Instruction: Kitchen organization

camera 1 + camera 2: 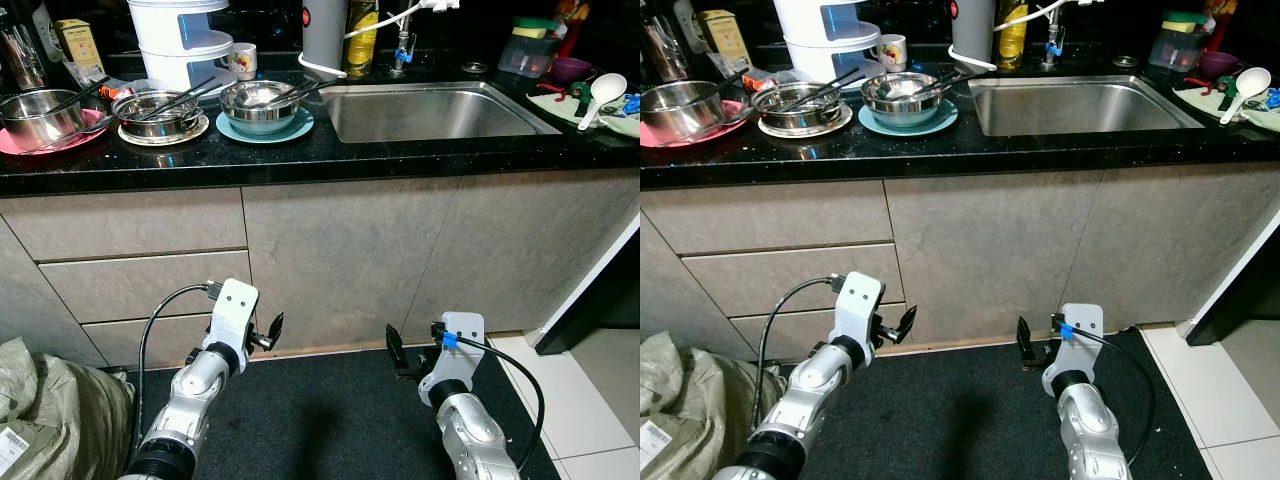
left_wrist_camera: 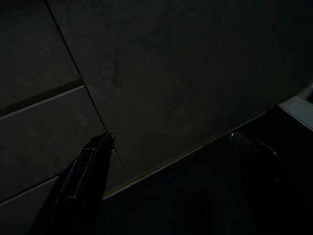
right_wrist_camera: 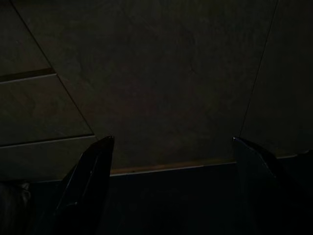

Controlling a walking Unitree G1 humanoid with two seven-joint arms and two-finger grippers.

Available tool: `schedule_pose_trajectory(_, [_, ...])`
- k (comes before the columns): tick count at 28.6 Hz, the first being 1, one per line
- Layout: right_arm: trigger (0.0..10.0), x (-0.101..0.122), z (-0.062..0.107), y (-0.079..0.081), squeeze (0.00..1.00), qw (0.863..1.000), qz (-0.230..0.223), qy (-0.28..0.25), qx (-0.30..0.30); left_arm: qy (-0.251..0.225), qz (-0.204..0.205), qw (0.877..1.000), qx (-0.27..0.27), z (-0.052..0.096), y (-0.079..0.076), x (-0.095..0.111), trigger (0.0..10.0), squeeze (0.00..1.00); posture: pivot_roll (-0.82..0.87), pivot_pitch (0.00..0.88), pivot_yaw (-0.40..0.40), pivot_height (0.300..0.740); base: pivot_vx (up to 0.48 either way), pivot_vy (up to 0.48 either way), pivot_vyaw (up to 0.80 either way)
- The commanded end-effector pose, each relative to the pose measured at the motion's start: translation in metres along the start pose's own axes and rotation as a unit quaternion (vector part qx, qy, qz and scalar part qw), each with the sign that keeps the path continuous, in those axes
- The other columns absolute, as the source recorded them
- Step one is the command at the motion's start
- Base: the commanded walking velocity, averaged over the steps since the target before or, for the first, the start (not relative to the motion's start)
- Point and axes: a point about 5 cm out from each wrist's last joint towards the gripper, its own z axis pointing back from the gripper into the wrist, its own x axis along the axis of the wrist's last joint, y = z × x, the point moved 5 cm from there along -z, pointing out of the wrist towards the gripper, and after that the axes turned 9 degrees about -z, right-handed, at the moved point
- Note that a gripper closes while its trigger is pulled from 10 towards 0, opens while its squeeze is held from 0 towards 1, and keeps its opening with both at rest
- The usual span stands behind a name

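Crowded bowls (image 1: 258,103) left of open sink (image 1: 430,112) basin

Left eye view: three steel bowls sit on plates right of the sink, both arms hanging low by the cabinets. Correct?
Not quite. The three steel bowls sit left of the sink, as the left eye view shows. The left pincer and right pincer do hang low by the cabinets.

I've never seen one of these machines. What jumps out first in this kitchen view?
Three steel bowls on plates, pink, white and teal, line the black counter left of the steel sink. Below, the left gripper and right gripper hang open before the grey cabinets.
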Motion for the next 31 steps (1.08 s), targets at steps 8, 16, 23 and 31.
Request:
schedule_pose_trajectory(8, [10.0, -0.0026, -0.0012, -0.0004, 0.00, 1.000, -0.004, 0.007, -0.004, 0.008, -0.002, 1.000, -0.007, -0.0011, -0.0010, -0.0026, 10.0, 0.00, 0.00, 0.000, -0.035, 0.740, 0.000, 0.000, 0.00])
schedule_pose_trajectory(16, [10.0, -0.0023, -0.0015, -0.0001, 0.00, 1.000, -0.005, 0.006, -0.004, 0.008, -0.003, 1.000, -0.006, -0.0012, -0.0006, -0.0026, 10.0, 0.00, 0.00, 0.000, -0.035, 0.740, 0.000, 0.000, 0.00])
schedule_pose_trajectory(23, [10.0, -0.0023, -0.0012, -0.0003, 0.00, 1.000, -0.004, 0.006, -0.003, 0.007, -0.002, 1.000, -0.007, -0.0010, -0.0012, -0.0024, 10.0, 0.00, 0.00, 0.000, -0.036, 0.740, 0.000, 0.000, 0.00])
schedule_pose_trajectory(31, [10.0, -0.0023, -0.0016, -0.0004, 0.00, 1.000, -0.003, 0.007, -0.002, 0.006, -0.002, 1.000, -0.005, -0.0011, -0.0011, -0.0019, 10.0, 0.00, 0.00, 0.000, -0.040, 0.740, 0.000, 0.000, 0.00])
